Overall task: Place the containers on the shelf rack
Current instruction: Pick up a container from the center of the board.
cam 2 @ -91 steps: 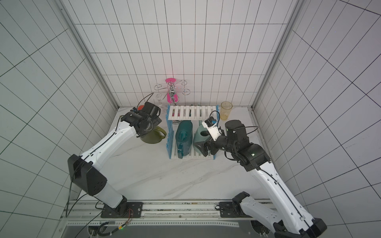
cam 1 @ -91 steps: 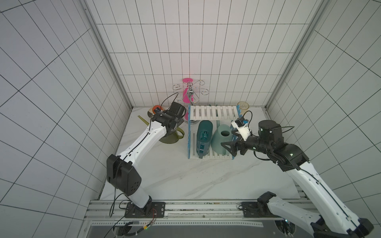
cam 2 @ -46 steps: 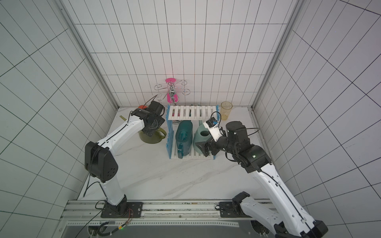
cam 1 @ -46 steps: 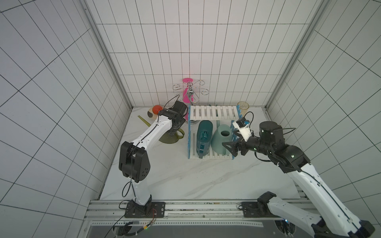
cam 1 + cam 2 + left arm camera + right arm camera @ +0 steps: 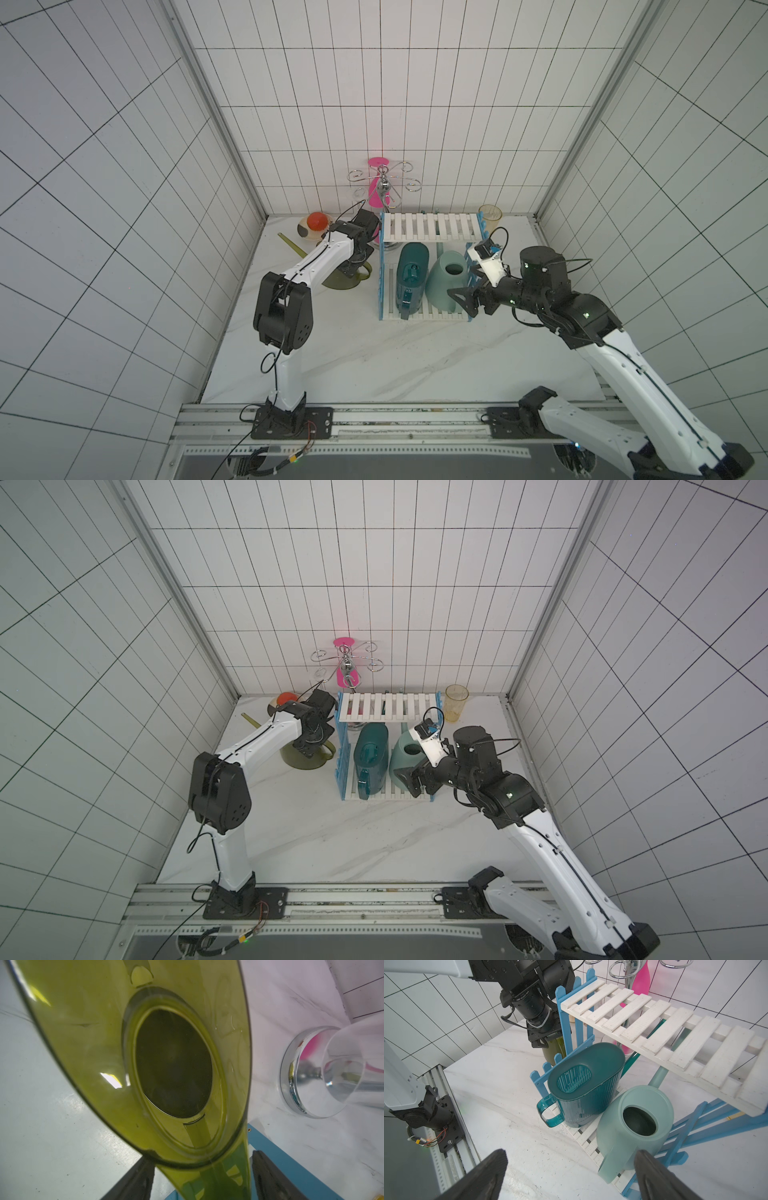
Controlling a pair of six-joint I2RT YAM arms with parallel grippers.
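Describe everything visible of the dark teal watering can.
The dark teal watering can is translucent ribbed plastic, with an oval top, oval fill hole and loop handle. It stands upright on the lower slats of the shelf rack, spout running back under the upper shelf, close beside the mint can; contact unclear.

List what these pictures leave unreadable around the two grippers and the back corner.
- Left gripper on the olive-yellow watering can: left wrist view, the fingers flank the handle at the frame's edge; contact unclear.
- That can's top: both top views, the left arm covers it.
- Red object: top views, too small to identify.
- Right gripper and pale mint watering can: right wrist view, one finger overlaps the can's body; touching unclear.
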